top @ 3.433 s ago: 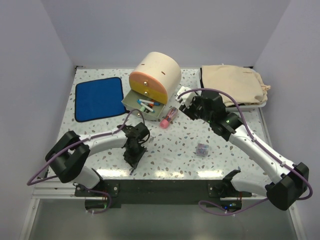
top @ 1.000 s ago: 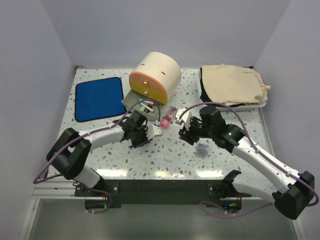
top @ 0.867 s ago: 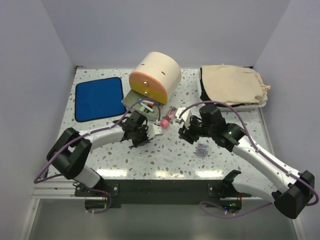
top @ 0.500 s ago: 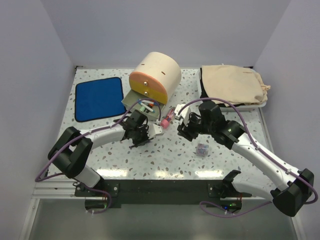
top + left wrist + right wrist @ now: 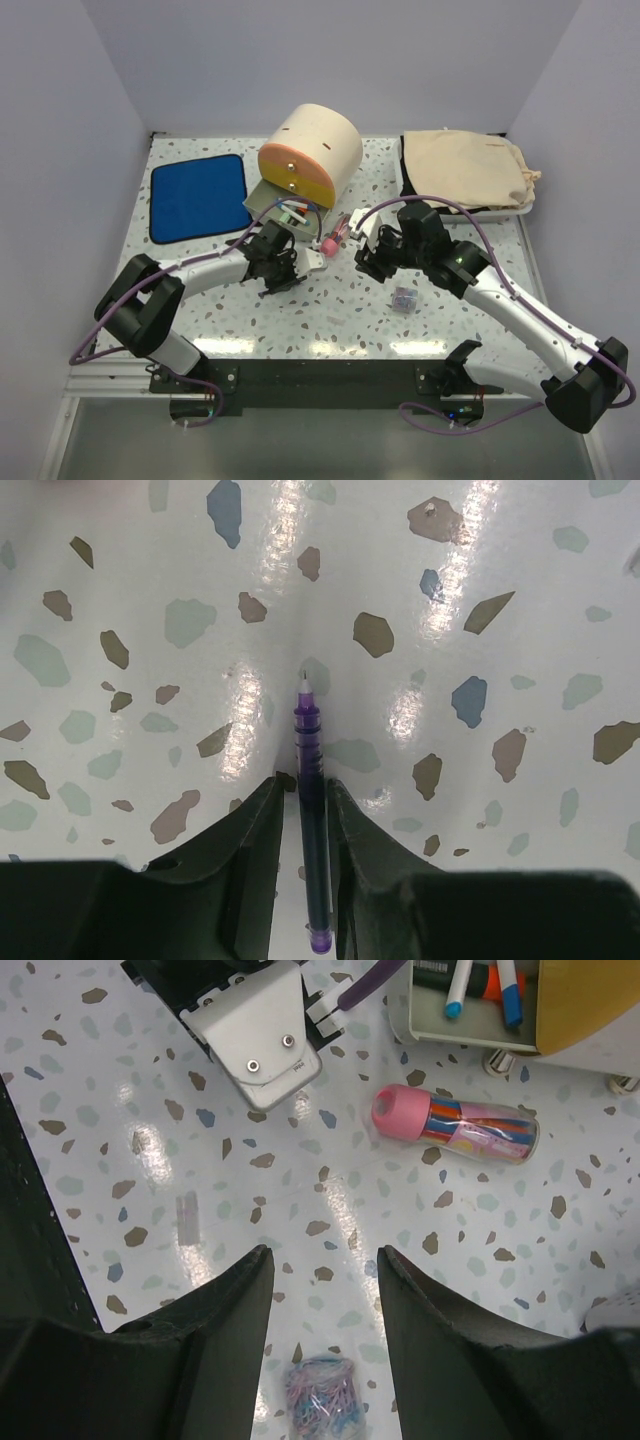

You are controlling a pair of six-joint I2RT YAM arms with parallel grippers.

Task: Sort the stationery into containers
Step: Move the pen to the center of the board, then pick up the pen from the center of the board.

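The left gripper is part open around a thin pen (dark purple up close, with a white tip). Its fingers stand either side of the barrel, not yet closed on it, and the tip points out past them over the speckled bench. Whether the tip touches the top I cannot tell.

That hand hangs about mid-bench, just in front of the pulled-out grey drawer at the foot of the beige cabinet, which sits at the middle of the far edge. In the drawer lie blue-tipped pens and a highlighter.

The right gripper hovers a little right of centre with its fingers spread and nothing between them (bare bench shows through the gap). The pink tube lies flat just beside the drawer's right end. The tiny box sits alone toward the near edge, on the near side of that gripper.

A blue cloth lies toward the far left corner, and a beige bag fills the far right one.
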